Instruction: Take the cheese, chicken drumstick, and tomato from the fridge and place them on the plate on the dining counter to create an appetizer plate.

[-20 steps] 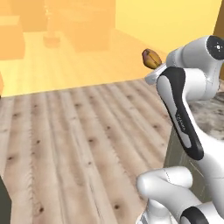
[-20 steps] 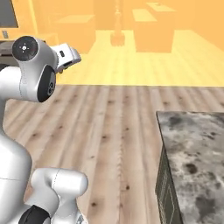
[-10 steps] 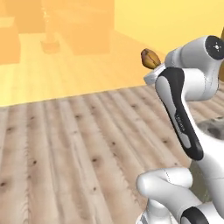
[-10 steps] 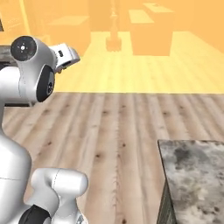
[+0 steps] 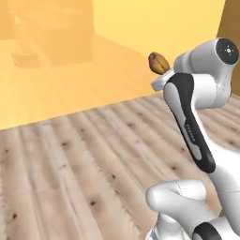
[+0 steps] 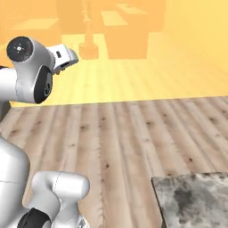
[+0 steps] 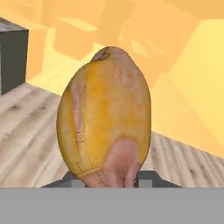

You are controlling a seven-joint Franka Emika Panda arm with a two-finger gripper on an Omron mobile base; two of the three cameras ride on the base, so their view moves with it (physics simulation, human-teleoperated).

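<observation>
The chicken drumstick [image 7: 105, 127] is a golden-brown teardrop with a paler end and stands large in the middle of the hand view. My gripper [image 7: 109, 180] is shut on its lower end, and the dark fingertips [image 7: 146, 178] just peek out on either side. From the left base view the drumstick [image 5: 158, 62] rides high on the raised hand, well above the wooden floor. The right base view shows the white hand [image 6: 62, 55] from behind, and it hides the drumstick there. The cheese, tomato, plate and fridge are out of view.
Wooden floor [image 5: 70, 159] spreads ahead, with a hazy orange room beyond. A corner of a mottled marble counter top [image 6: 196, 200] lies at the lower right; I cannot tell which counter it is. A dark grey block [image 7: 13, 57] stands at the left.
The whole scene has slid across both base views, so the base has moved. The marble corner has dropped lower in the right base view. The drumstick stays in the gripper.
</observation>
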